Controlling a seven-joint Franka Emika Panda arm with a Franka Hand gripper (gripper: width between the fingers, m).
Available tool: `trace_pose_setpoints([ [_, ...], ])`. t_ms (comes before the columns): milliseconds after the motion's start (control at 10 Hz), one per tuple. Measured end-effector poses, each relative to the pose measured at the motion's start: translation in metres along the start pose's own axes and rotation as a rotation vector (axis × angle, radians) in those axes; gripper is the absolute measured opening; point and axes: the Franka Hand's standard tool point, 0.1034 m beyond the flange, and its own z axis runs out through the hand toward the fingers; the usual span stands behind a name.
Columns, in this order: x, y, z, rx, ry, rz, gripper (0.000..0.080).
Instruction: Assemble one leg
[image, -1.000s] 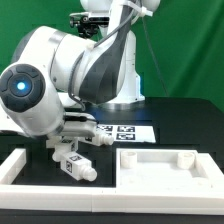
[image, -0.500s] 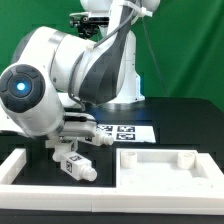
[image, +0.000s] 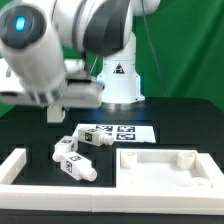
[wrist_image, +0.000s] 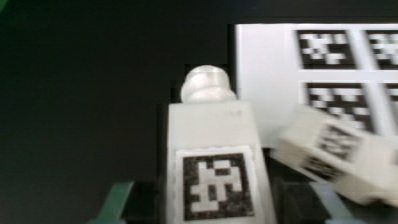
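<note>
**Exterior view.** The arm (image: 60, 40) fills the upper left of the frame. Half a second ago it was bent low at mid-left, and its blue-lit joint has since moved up to the top left corner. The gripper (image: 56, 116) was down among the legs then. It now hangs left of centre, above the three legs on the table, with a fourth leg in its jaws.

Three legs lie on the black table (image: 190, 115), left of centre.
- The front leg (image: 76, 165) lies with its rounded end towards the lower right, in the same place as before.
- The middle leg (image: 66, 148) is just behind it. The arm partly covered it earlier and it is now in plain sight.
- The rear leg (image: 95, 137) lies at the left edge of the marker board (image: 128, 131).

The tabletop (image: 165, 170) at lower right and the white bracket (image: 16, 166) at lower left have not moved.

**Wrist view.** A central leg (wrist_image: 210, 130) runs up the middle of the frame, with its tag low and its rounded end above. A tilted leg (wrist_image: 331, 148) touches or overlaps it at lower right. The marker board (wrist_image: 267, 60) takes up the upper right. Two fingers show at the bottom edge, one on each side of the central leg. The jaws are closed narrowly on the central leg, which is the fourth leg and not one of the three on the table.
</note>
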Motion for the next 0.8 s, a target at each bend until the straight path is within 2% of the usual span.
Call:
trace_pose_setpoints([
  [100, 0.007, -0.007, -0.012, 0.004, 0.136, -0.012, 0.0282],
  [200, 0.010, -0.008, -0.008, 0.004, 0.234, -0.016, 0.0283],
  [300, 0.006, -0.008, -0.005, 0.010, 0.246, -0.015, 0.0284],
  [500, 0.013, -0.010, -0.011, -0.008, 0.368, -0.021, 0.0284],
  [600, 0.011, -0.032, -0.015, 0.005, 0.438, 0.043, 0.0284],
  [700, 0.003, -0.066, -0.030, 0.019, 0.505, 0.052, 0.0284],
  [800, -0.001, -0.088, -0.053, 0.022, 0.586, 0.071, 0.0284],
])
